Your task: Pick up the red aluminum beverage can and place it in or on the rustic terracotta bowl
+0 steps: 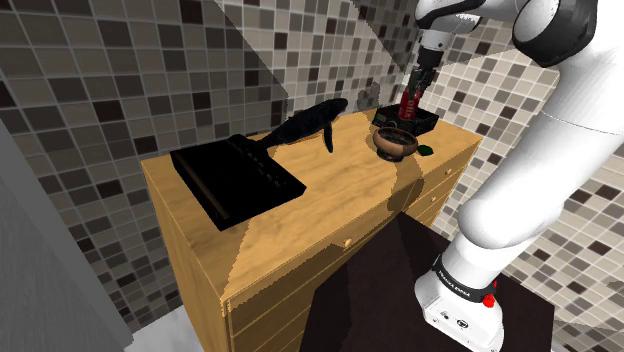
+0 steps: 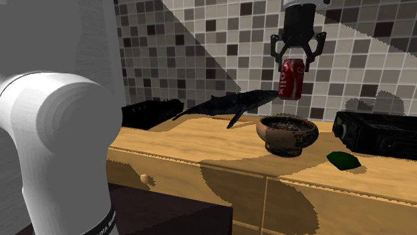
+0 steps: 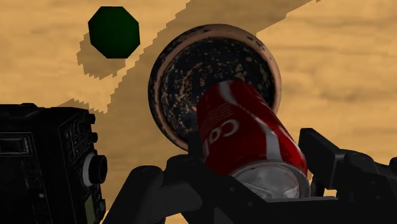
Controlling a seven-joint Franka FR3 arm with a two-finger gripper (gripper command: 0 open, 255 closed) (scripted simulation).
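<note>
Pinching the red can (image 2: 291, 81) by its top, gripper (image 2: 295, 62) is hovering over the brown bowl (image 2: 287, 141) on the wooden dresser (image 2: 200, 137); can is hanging clear of the rim.

i am wearing smooth white shells along my arm (image 1: 520, 200), each link swelling round and thick, and a dark grey joint (image 1: 572, 28) is capping the upper bend. at my foot a black band (image 1: 460, 275) with small white lettering is ringing the white base (image 1: 455, 310), and a little red button (image 1: 489, 300) is sticking out beside it. the lettered ring is sitting below a rounded link. my wrist is narrowing into a white collar (image 2: 304, 3), and below it my gripper (image 2: 295, 61) is showing all black, angular and blocky, its two fingers (image 2: 276, 48) branching off like flat, faceted prongs with a matt look
</note>
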